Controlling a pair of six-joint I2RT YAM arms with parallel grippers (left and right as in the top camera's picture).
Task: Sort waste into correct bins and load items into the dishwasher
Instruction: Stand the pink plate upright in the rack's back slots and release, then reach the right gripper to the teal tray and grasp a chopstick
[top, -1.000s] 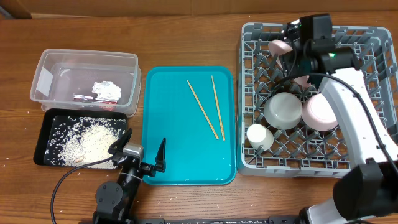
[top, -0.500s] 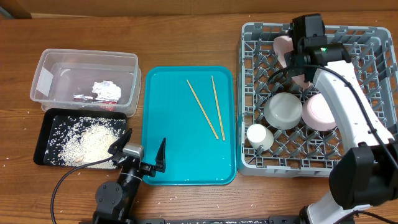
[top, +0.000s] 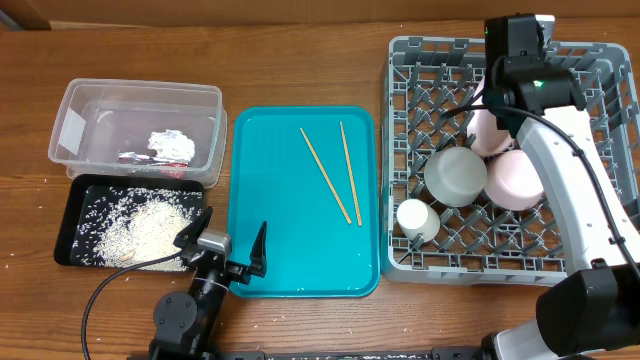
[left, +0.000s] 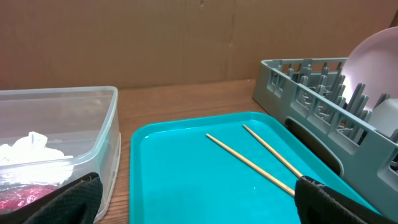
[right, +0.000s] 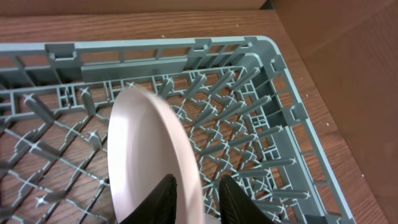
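1. Everything is set on a brown wooden table (top: 300, 60), and a plain brown wall (left: 124, 43) is seen right behind it.
2. The plate (right: 143, 143) is held on edge among the pegs at the far side of the dish rack (top: 400, 150), with the right gripper (right: 198, 198) jaws around its rim.
3. Two bowls (top: 457, 177) and the cup (top: 414, 217) are parked in the rack too.
4. The left gripper (top: 228, 238) jaws are spread wide open at the near edge of the teal tray (top: 280, 250), where the chopsticks (top: 335, 175) are laid.
5. Rice (top: 140, 230) is piled in the black tray (top: 75, 215), and the wrapper (top: 165, 147) is dumped in the clear tub (top: 140, 100).

chopsticks (left: 249, 163) on teal tray (left: 186, 186) | clear tub (left: 109, 143) left, wrapper (left: 28, 152) inside | rack (left: 305, 87) right
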